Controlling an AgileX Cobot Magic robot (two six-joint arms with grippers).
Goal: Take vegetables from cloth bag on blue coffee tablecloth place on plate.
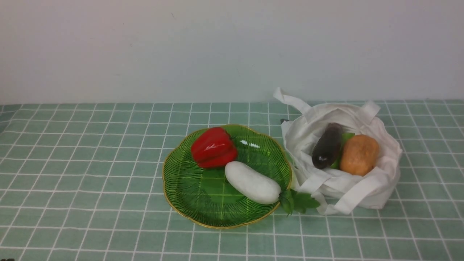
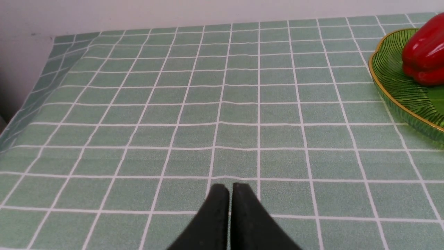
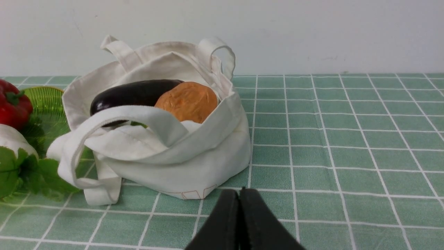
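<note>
The white cloth bag (image 1: 340, 159) stands open at the right on the tablecloth (image 1: 90, 163). In it lie the dark purple eggplant (image 1: 327, 145) and the orange-brown potato (image 1: 359, 154), with a bit of green cucumber (image 1: 346, 137) between them. The green plate (image 1: 188, 192) holds the white radish (image 1: 252, 183), whose leaves (image 1: 299, 201) hang over the rim, and a red pepper (image 1: 214, 147). Neither gripper shows in the front view. My left gripper (image 2: 230, 189) is shut and empty over bare cloth, left of the plate (image 2: 399, 86). My right gripper (image 3: 239, 192) is shut and empty, just in front of the bag (image 3: 166, 152).
A plain white wall (image 1: 232, 47) runs along the back of the table. The cloth's left edge drops off in the left wrist view (image 2: 20, 114). Bare tablecloth lies to the right of the bag in the right wrist view (image 3: 347, 139).
</note>
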